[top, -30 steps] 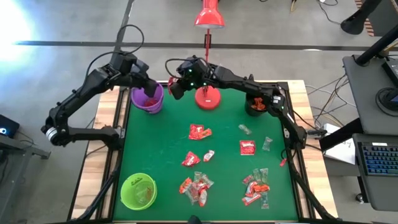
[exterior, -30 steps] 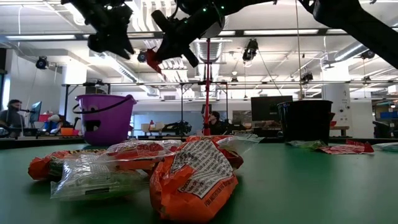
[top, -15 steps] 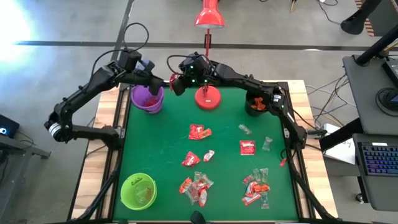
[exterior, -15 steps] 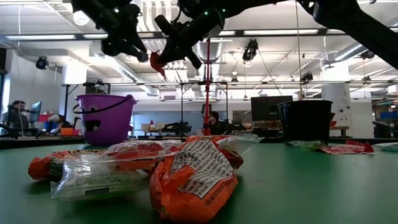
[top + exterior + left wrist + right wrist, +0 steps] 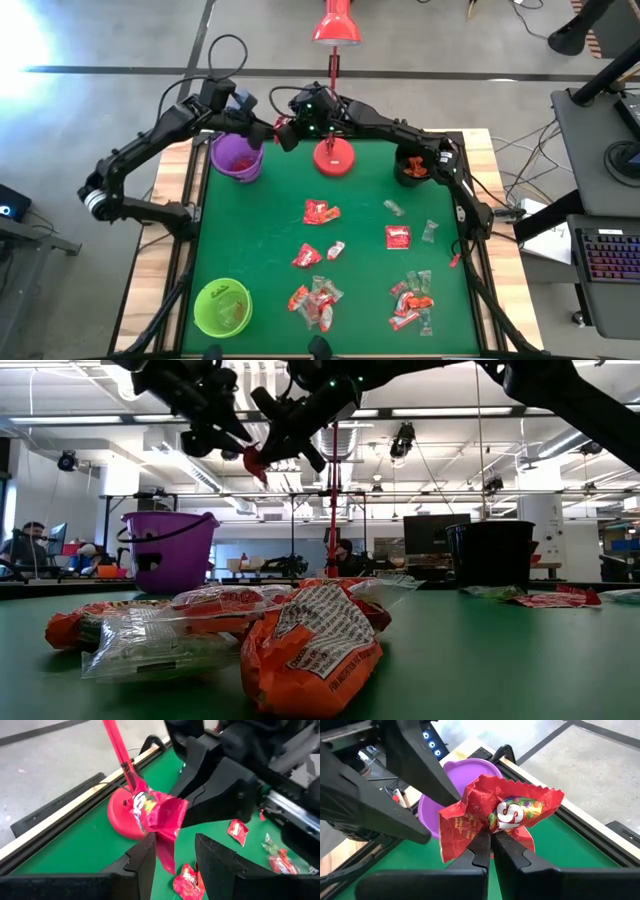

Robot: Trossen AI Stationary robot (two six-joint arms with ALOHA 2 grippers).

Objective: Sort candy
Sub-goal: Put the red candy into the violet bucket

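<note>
Mid-air handover above the desk: right claw clenched on a red candy packet, left claw spread open around its dangling end. Risk: early release, thin wrapper slipping, a drop outside the purple bucket. Crowding nearby: red lamp base. Still unsorted: loose candy scattered across the desk, green bucket and black bucket well apart.

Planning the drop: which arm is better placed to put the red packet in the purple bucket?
Left. The right tool grips the red packet in mid-air; the left tool is open around it, nearer the purple bucket.
</note>
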